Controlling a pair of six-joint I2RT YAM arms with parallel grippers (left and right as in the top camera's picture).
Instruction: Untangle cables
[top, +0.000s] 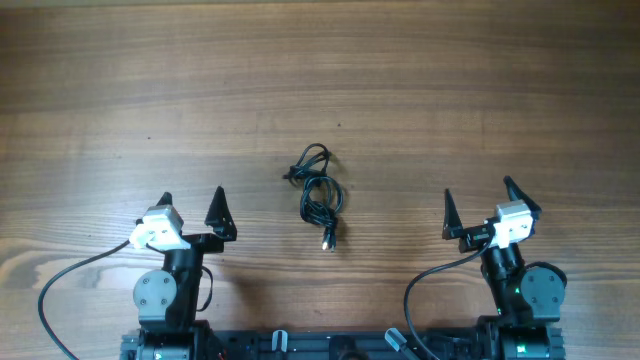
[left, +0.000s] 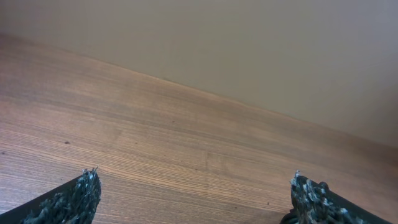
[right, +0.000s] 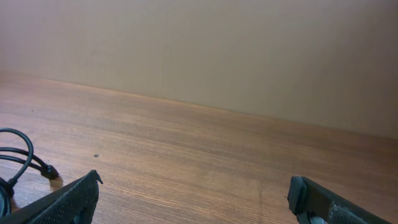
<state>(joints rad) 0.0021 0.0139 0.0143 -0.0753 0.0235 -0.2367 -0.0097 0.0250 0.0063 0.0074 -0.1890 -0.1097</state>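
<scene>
Left gripper (top: 192, 195) is being shown at the lower left of the overhead view, its jaws being held wide apart and gripping nothing. The right gripper (top: 478, 187) is being shown at the lower right, likewise spread wide and empty. The cables (top: 318, 195) are being seen as a small black looped bundle at the frame's centre on the wooden table (top: 320, 70), well apart from both grippers. In the left wrist view, wood and a plain wall (left: 249, 50) are being framed between the wide jaws. In the right wrist view, the cables are being caught at the left edge, near one jaw tip but apart from it.
</scene>
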